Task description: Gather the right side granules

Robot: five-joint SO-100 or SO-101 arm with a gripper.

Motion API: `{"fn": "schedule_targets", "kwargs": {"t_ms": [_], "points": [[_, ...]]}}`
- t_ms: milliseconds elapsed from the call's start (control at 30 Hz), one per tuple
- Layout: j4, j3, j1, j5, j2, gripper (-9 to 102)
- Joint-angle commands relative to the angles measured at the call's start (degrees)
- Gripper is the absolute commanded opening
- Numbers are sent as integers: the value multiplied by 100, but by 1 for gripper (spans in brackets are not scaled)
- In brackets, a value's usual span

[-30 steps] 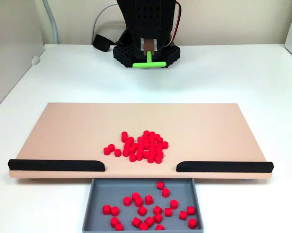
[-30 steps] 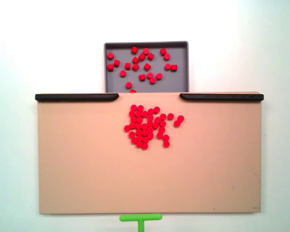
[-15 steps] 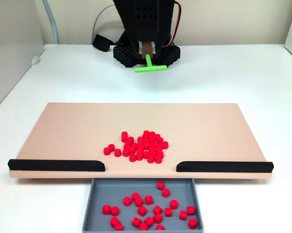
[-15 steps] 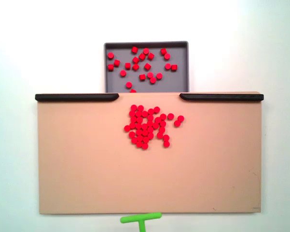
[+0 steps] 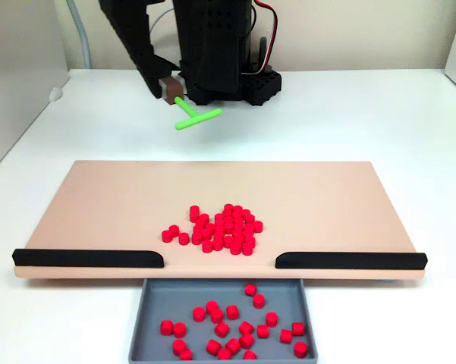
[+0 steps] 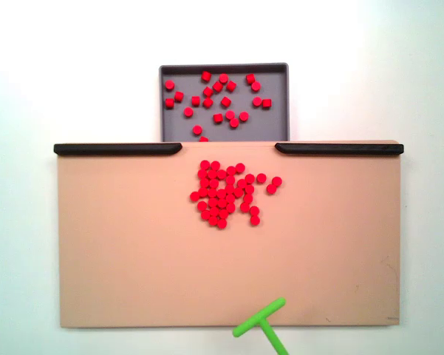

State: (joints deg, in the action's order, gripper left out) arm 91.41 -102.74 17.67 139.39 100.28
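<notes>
In a fixed view the gripper (image 5: 171, 91) pinches the stem of the green pusher (image 5: 196, 117), its crossbar tilted above the table behind the tan board (image 5: 99, 197); the granules (image 5: 221, 229) cluster mid-board near the gap between the black rails (image 5: 88, 258). More red pellets lie in the grey tray (image 5: 139, 318) below the gap.

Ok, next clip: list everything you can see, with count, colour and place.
Granules on board: a few dozen, red, clustered near the gap between the black strips.
Granules in tray: about twenty, red, scattered.
Board: one, beige, flat on the table.
Edge strips: two, black, along the board's tray-side edge, with a gap between them.
Tray: one, grey, under the gap.
Table: one, white.
Pusher rod: one, green, T-shaped, tilted, over the far edge of the board.
Arm base: one, black, far side.
Pincer: one, black, shut on the rod's stem.
</notes>
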Motion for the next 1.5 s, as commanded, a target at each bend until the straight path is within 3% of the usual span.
{"fn": "schedule_targets", "kwargs": {"t_ms": [0, 400, 667, 967, 1467], "points": [[-9, 642, 141, 791, -404, 0], [-18, 2839, 360, 4438, -2303, 0], [-563, 3472, 545, 6486, -3173, 0], [-580, 4025, 501, 7356, -3762, 0], [-677, 4061, 334, 7550, -4113, 0]]}}
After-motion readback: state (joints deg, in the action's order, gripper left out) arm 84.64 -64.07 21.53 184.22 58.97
